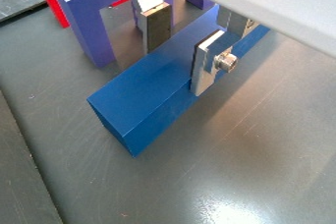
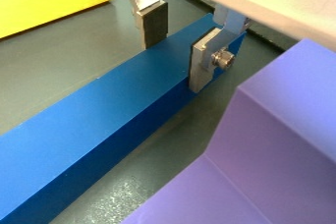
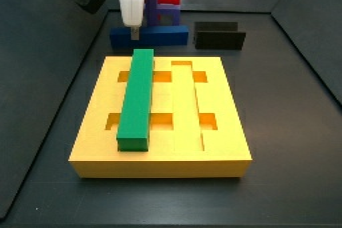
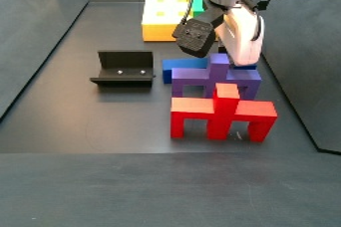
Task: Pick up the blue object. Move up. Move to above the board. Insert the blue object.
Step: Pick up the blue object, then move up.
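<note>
The blue object is a long dark-blue bar lying flat on the grey floor; it also shows in a wrist view and both side views. My gripper is lowered over it and straddles one end. One silver finger lies against the bar's near side. The dark pad of the far finger presses against the bar's far side. The jaws look closed. The yellow board lies beyond the bar.
A green bar sits in one of the board's grooves. The purple-blue arch piece stands right beside the blue bar, with red blocks next to it. The black fixture stands nearby.
</note>
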{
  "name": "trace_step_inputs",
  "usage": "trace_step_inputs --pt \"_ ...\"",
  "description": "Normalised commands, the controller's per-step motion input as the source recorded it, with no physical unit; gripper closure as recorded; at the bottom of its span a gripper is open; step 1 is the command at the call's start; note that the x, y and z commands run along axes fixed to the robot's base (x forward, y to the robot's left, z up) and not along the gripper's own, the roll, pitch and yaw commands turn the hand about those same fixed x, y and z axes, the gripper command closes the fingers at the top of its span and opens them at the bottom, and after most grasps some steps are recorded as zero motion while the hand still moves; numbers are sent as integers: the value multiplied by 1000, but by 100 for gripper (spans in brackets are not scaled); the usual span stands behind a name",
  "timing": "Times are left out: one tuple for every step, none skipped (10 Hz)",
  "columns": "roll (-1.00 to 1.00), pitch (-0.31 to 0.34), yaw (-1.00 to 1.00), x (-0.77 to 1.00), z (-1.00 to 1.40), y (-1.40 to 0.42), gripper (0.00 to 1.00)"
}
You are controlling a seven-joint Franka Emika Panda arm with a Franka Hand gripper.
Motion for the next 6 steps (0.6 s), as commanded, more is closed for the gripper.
trace_step_inputs --pt "0 0 0 0 0 0 100" --pt "0 0 0 0 0 0 100" --pt "0 0 0 0 833 0 100" --pt "-11 15 -4 -40 820 -75 100" --pt "-16 43 4 -80 662 -77 100" --pt "-19 24 7 -51 377 -41 100"
